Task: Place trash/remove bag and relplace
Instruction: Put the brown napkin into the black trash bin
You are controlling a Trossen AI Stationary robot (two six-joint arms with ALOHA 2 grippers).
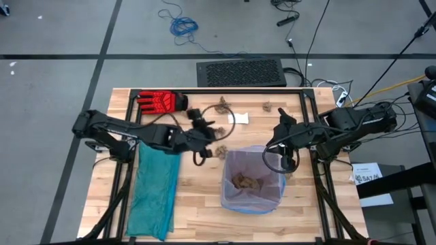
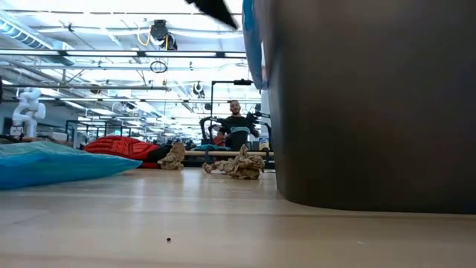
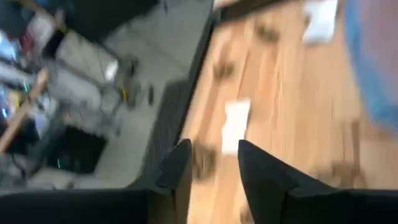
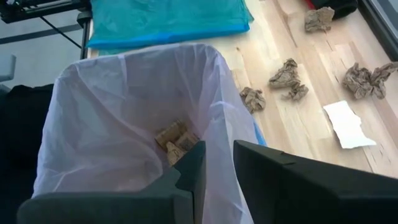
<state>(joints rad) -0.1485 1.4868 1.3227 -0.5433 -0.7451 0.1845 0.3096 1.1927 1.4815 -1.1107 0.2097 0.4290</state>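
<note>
The left gripper, jaws spread and empty, hovers left of the dark bin lined with a translucent pale bag; the right gripper hovers empty above the bin. Crumpled brown paper wads lie far of the bin, some inside. Risks: the thin liner may tear or slip; the blurred left wrist view suggests motion, which could spoil a grasp.

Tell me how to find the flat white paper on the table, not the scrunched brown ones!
Start at the bin with the pale bag near the middle of the wooden table. Look past it toward the table's far edge, where the red glove lies. The white paper sits there between brown wads; it alone is flat, white and rectangular.
</note>
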